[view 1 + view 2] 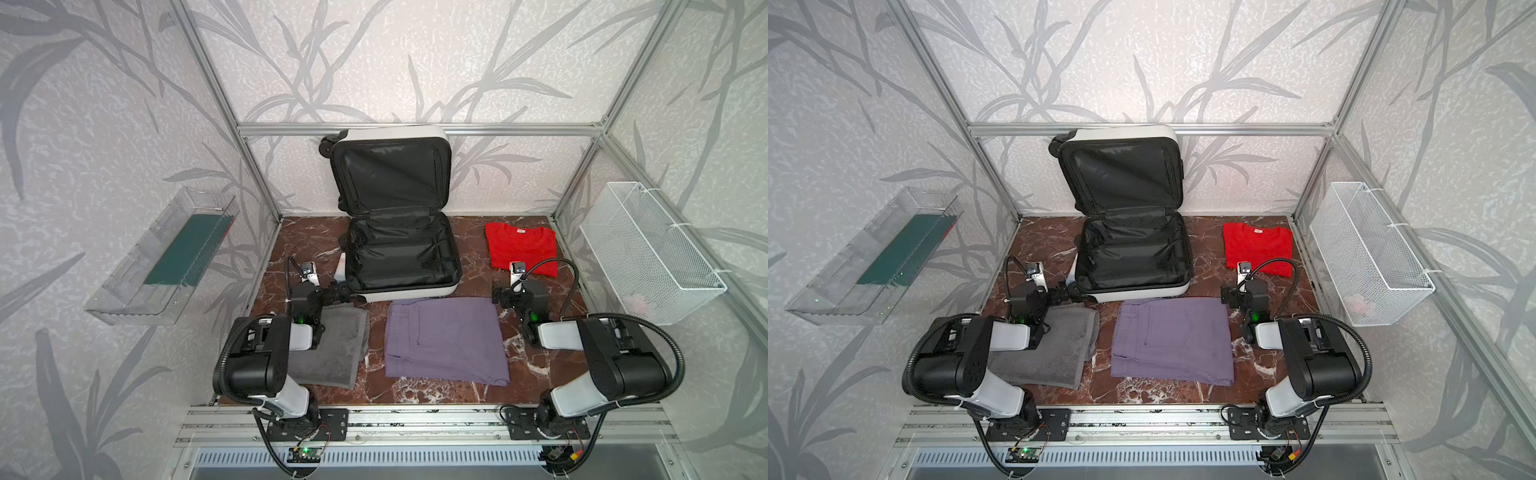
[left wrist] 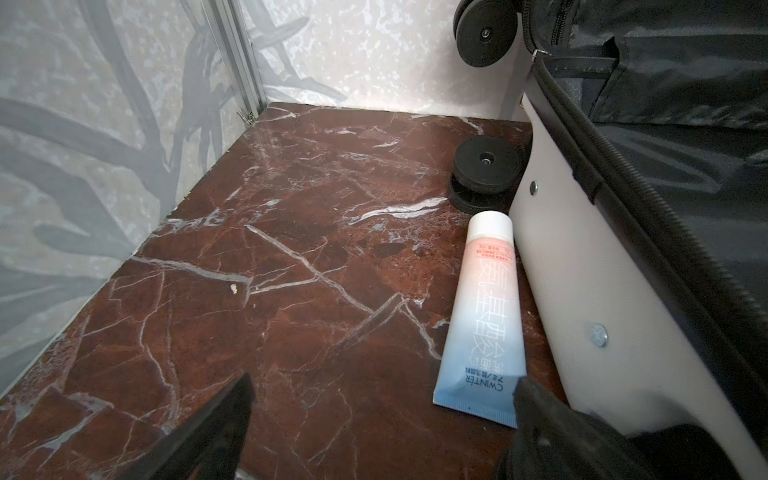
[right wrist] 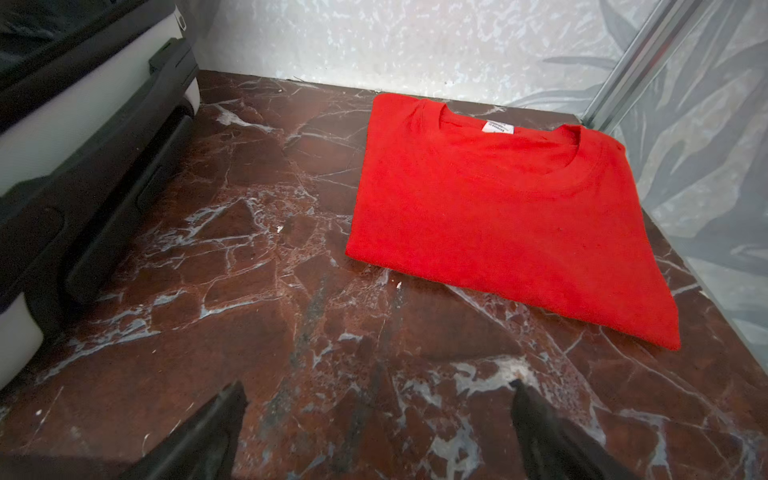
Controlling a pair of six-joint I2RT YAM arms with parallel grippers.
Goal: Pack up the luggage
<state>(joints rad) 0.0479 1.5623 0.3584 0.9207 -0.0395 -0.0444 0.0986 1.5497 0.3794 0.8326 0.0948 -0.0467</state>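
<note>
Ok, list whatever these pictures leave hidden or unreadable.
Gray towel: both top views, left arm covers part of it.
Pink item in wire basket: top views, too small, blurred behind mesh.
Tube: left wrist view, a finger of the left claw overlaps its crimped end.

The luggage lies open at the back of the table, its lid raised toward the rear wall and black lining showing in both halves. A folded red shirt lies apart to its right. Just in front lie folded purple trousers and, left of them, a grey towel. The left fingers are at the luggage's front left corner; the right fingers are between trousers and shirt. A clear bin hangs on the left wall, a wire basket on the right.
</note>
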